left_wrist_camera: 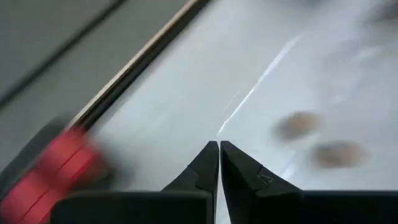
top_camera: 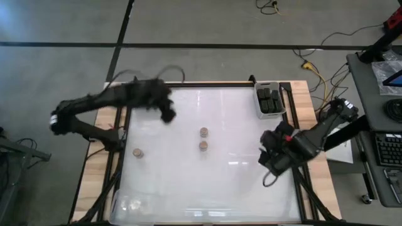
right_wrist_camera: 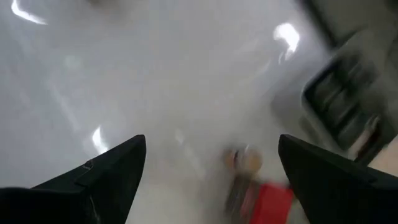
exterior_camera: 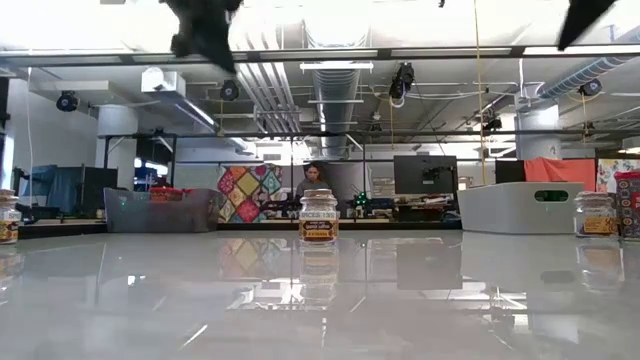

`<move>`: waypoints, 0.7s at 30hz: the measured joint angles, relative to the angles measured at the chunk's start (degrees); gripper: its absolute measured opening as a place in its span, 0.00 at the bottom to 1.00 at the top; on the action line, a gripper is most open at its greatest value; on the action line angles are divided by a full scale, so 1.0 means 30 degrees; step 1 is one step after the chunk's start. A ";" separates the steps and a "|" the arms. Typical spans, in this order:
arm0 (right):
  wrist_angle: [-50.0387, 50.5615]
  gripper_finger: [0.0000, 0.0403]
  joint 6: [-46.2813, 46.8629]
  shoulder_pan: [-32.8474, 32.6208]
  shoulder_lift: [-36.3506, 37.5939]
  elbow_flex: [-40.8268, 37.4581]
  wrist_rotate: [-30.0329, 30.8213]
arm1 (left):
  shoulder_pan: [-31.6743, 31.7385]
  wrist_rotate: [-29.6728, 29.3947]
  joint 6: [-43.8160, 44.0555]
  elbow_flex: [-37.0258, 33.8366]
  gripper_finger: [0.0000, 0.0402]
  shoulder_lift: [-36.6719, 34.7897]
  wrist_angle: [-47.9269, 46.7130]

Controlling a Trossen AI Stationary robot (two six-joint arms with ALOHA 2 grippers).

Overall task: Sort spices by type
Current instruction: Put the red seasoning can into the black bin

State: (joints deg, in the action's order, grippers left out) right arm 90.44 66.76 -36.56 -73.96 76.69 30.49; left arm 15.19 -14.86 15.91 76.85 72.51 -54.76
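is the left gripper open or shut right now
Shut. In the left wrist view the left gripper's two dark fingertips meet with nothing between them, above the white table.

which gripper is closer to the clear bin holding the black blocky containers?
Right. The right gripper sits just below the clear bin of black blocky containers in the high view; the left gripper hangs far across the table.

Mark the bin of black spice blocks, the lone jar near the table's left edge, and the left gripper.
bin of black blocks (top_camera: 259,100): high view, on its left wall.
lone tan-topped jar (top_camera: 137,152): high view, on its lid.
left gripper (left_wrist_camera: 219,146): left wrist view, between the shut fingertips.
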 joint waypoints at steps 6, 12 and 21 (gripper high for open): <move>-0.0638 0.89 -0.0724 0.3432 0.0721 -0.1764 -0.4359 | -0.7051 -0.0335 -0.2999 -0.5819 0.00 -0.3734 0.8846; -0.0120 0.89 -0.3264 0.7684 0.1153 -0.3391 -0.6641 | -1.1033 -0.0372 -0.3015 -1.0852 0.00 -0.5201 1.6157; -0.0319 0.89 -0.8567 1.4331 0.2398 -0.7547 -0.9143 | -1.2827 -0.0351 -0.2739 -1.6075 0.00 -0.3661 2.6752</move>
State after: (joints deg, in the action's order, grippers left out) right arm 89.48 41.05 6.43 -66.77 54.05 3.06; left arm -23.29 -15.92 7.69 28.62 61.52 25.49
